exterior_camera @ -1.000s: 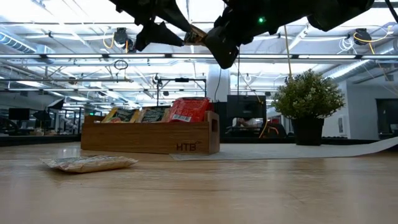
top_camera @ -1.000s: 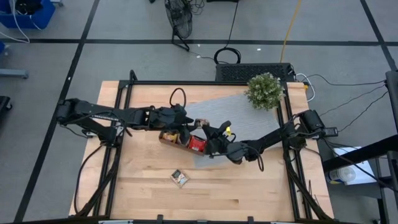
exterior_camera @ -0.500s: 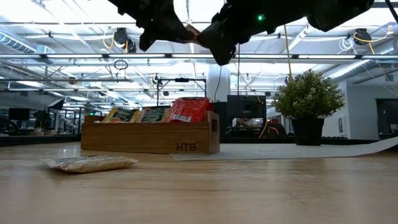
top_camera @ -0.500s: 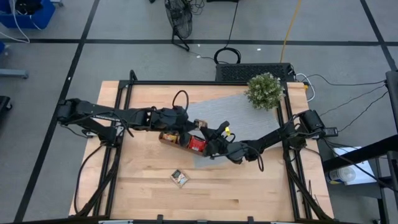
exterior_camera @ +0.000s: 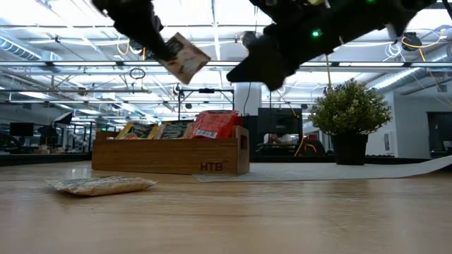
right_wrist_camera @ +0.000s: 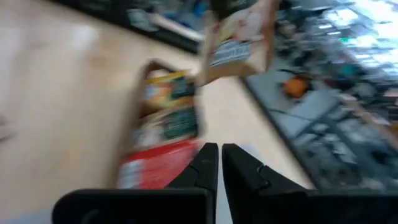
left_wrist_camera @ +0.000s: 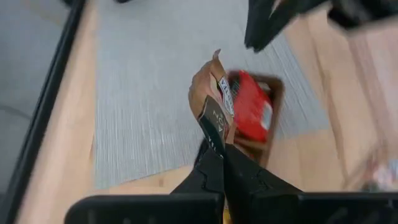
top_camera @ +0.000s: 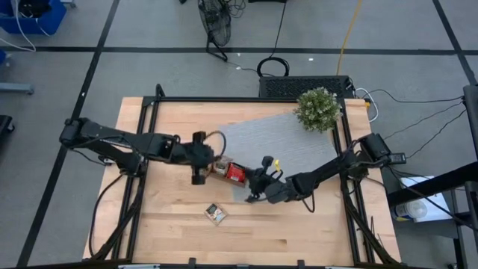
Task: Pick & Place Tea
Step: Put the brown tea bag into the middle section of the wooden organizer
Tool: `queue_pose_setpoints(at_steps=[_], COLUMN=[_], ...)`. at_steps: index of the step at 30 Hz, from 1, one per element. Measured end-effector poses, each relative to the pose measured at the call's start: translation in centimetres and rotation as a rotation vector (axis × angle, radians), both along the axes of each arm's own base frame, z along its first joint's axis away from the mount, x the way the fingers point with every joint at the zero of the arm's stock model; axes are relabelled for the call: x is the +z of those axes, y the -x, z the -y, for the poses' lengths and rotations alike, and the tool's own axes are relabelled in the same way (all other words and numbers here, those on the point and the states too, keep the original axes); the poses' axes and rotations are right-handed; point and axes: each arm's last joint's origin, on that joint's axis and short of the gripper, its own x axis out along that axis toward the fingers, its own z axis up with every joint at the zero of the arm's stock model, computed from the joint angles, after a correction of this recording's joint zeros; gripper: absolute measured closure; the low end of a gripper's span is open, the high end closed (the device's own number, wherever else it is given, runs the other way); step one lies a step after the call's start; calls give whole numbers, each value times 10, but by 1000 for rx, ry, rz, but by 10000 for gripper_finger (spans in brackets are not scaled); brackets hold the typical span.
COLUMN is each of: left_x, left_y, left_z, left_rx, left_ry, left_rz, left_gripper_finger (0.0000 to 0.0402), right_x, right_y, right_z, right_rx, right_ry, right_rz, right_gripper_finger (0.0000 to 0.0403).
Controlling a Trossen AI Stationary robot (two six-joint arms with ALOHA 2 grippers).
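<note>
The left gripper (left_wrist_camera: 221, 163) is clamped on one corner of a brown tea sachet (left_wrist_camera: 214, 99), holding it in the air above the table; in the low view that sachet (exterior_camera: 182, 58) hangs tilted, well above the wooden tray (exterior_camera: 169, 155). From overhead the left gripper (top_camera: 200, 166) sits over the tray's left end. The right gripper (right_wrist_camera: 219, 163) has its fingers drawn together with nothing between them, and hovers just off the tray's right end, over the grey mat's (top_camera: 299, 142) edge (top_camera: 252, 196).

The tray holds upright sachets: yellow-and-green ones (exterior_camera: 152, 130) at its left and middle, red ones (exterior_camera: 214, 124) at its right. Both arms crowd the space above it, so much of the tray is hidden from overhead and only the red packets (top_camera: 236, 172) show clearly.

Another sachet (top_camera: 216, 214) lies flat on the bare wooden table (top_camera: 314, 232), well apart from the tray toward the near edge. A potted plant (top_camera: 318, 109) stands on the mat's far right corner.
</note>
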Motion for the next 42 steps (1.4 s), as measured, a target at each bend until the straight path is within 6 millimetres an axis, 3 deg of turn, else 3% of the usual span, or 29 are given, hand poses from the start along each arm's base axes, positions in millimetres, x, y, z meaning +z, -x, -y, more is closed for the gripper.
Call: queue_pose_setpoints(at_steps=[6, 10, 17, 27, 30, 42], left_x=[-6, -9, -28, -52, -59, -69], left_y=[5, 3, -10, -53, -57, -68], left_z=[22, 28, 19, 22, 22, 8], left_rx=[-272, -359, -325, -367, -357, -305], left_ry=[-166, -240, -254, -275, -298, -284], left_rz=[-92, -114, -321, -605, -682, -675], left_gripper_finger=[399, 400, 400, 401, 401, 400], right_x=[-9, -13, -18, -28, -30, -31], right_y=[5, 7, 8, 12, 14, 15], right_z=[-11, -11, -3, 8, 9, 9], right_rx=[110, 122, 90, 45, 47, 47], right_ry=[-85, -109, -116, -152, -156, -156], right_rz=[-72, -109, -126, -123, -112, -113], right_gripper_finger=[392, 390, 392, 391, 392, 394])
